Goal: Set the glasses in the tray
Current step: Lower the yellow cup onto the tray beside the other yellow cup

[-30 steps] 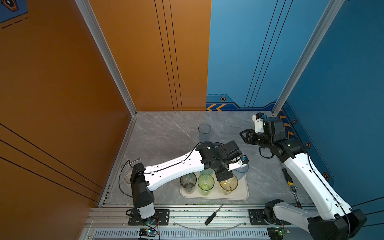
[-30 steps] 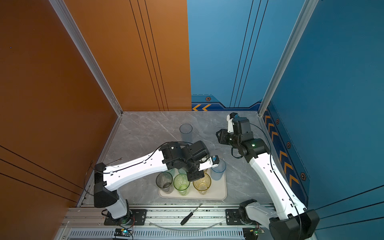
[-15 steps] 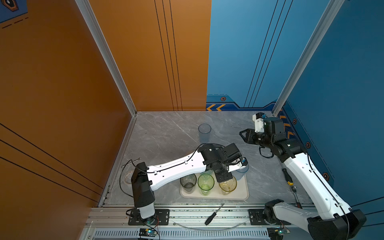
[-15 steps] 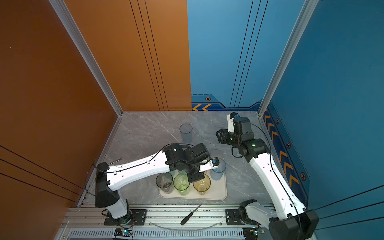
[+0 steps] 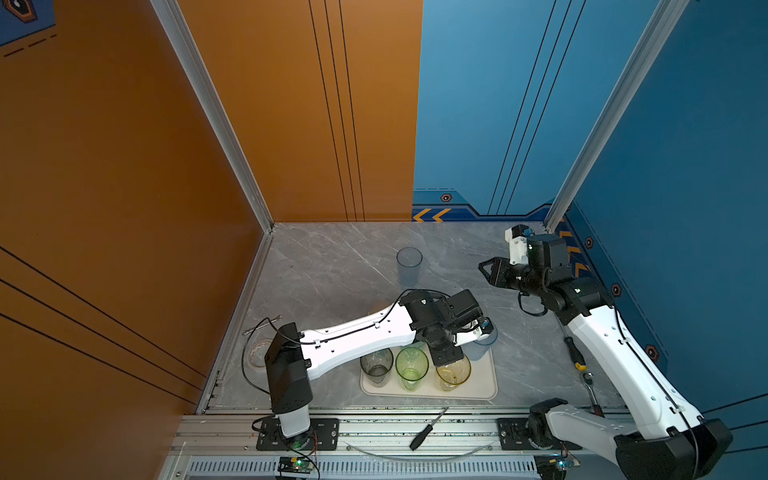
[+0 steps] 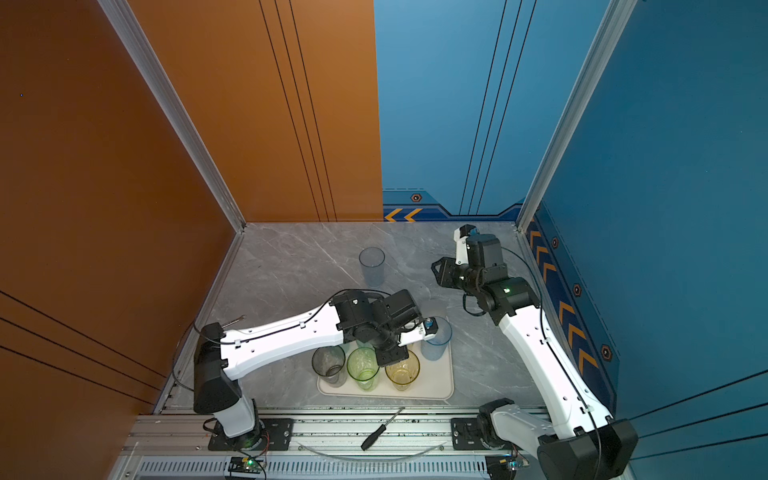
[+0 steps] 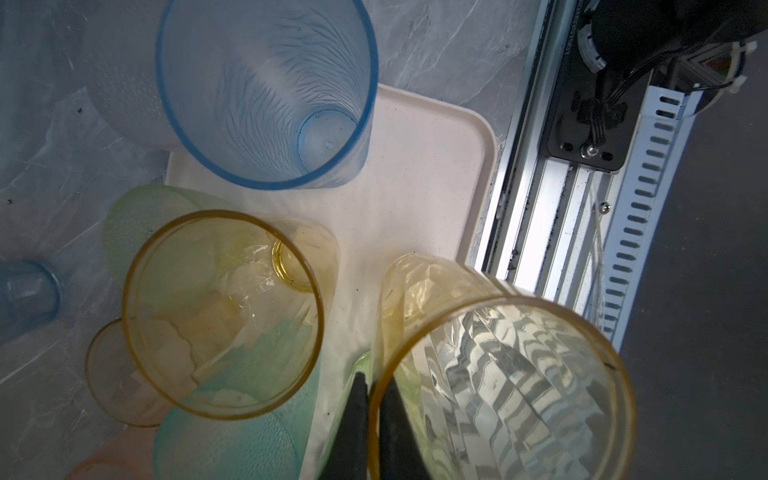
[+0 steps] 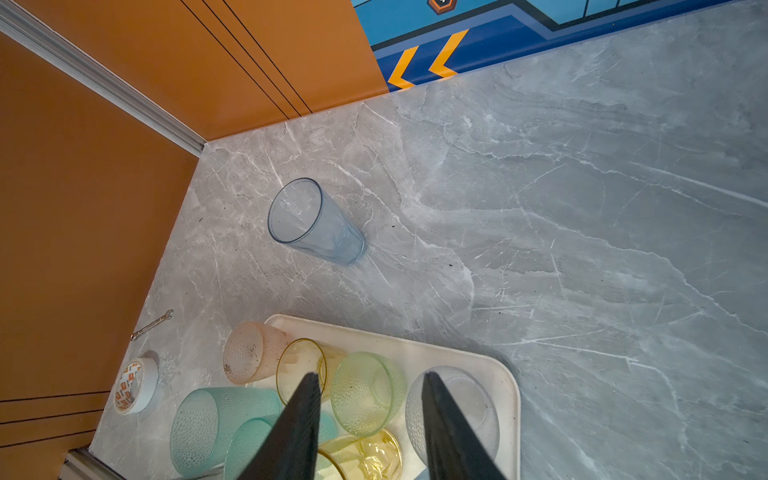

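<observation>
Pinching the rim of the yellow glass, your left gripper is closed with one finger inside the wall and one outside. That glass sits in the near row of the tray, on the right; I cannot tell whether its base is down. Beside it in that row stand a green glass and a grey glass. Behind them, a blue glass stands at the tray's far right corner. Farther out, one pale glass stands upright on the table, well apart from the tray. Level with it on the right, your right gripper hovers with its jaws part open and empty. These glasses look light, thin-walled and slick, so you would probably do best taking the pale glass by its rim and squeezing gently.
</observation>
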You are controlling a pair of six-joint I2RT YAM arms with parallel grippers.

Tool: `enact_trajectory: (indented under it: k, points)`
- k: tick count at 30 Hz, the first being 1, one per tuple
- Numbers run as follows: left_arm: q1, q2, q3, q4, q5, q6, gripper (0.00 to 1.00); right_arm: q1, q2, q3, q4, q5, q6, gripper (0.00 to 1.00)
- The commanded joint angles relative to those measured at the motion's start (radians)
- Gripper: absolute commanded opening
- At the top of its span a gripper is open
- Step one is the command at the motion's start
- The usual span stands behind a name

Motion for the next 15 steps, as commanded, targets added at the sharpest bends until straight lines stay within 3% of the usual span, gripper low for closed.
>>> enact_trajectory:
  k: [1, 15]
  points:
    - [0.016, 0.002, -0.023, 0.025, 0.002, -0.013, 0.05, -0.009, 0.000, -0.009, 0.017, -0.020, 0.012, 0.39]
    - [0.034, 0.005, -0.060, 0.055, 0.025, -0.015, 0.05, -0.009, 0.021, -0.009, 0.027, -0.027, 0.018, 0.39]
